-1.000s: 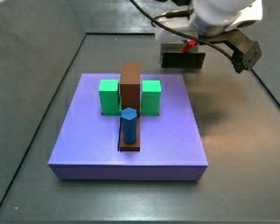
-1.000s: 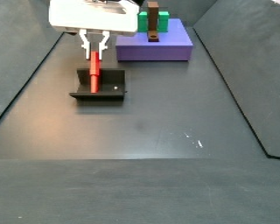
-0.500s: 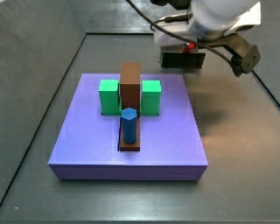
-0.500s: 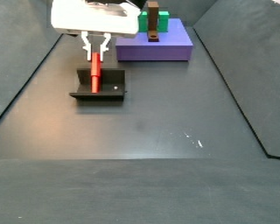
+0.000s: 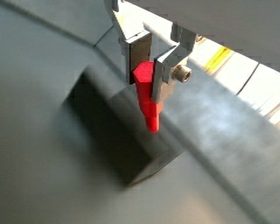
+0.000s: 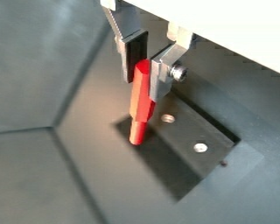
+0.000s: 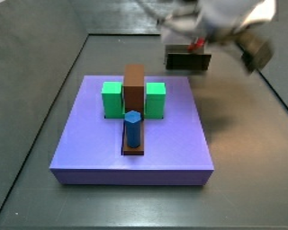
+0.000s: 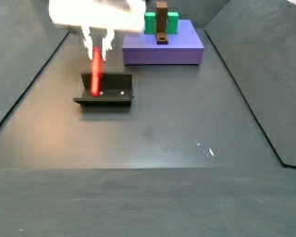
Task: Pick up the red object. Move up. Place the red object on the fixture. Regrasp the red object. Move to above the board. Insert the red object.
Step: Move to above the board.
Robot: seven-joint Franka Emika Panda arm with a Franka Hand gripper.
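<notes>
Held upright just above the small dark rectangular fixture (image 8: 104, 91), the slim bright red peg (image 8: 96, 72) has its upper end between the silver fingers (image 6: 168, 66) of the tool (image 6: 146, 59), which look clamped on it in both wrist views (image 5: 149, 72). Motion blur hides the tool in a side view. The large lavender board (image 7: 132, 135) lies well apart. Judging the regrasp: keep the peg vertical, squeeze squarely on its flat sides, and lift straight so the lower end clears the fixture cleanly
</notes>
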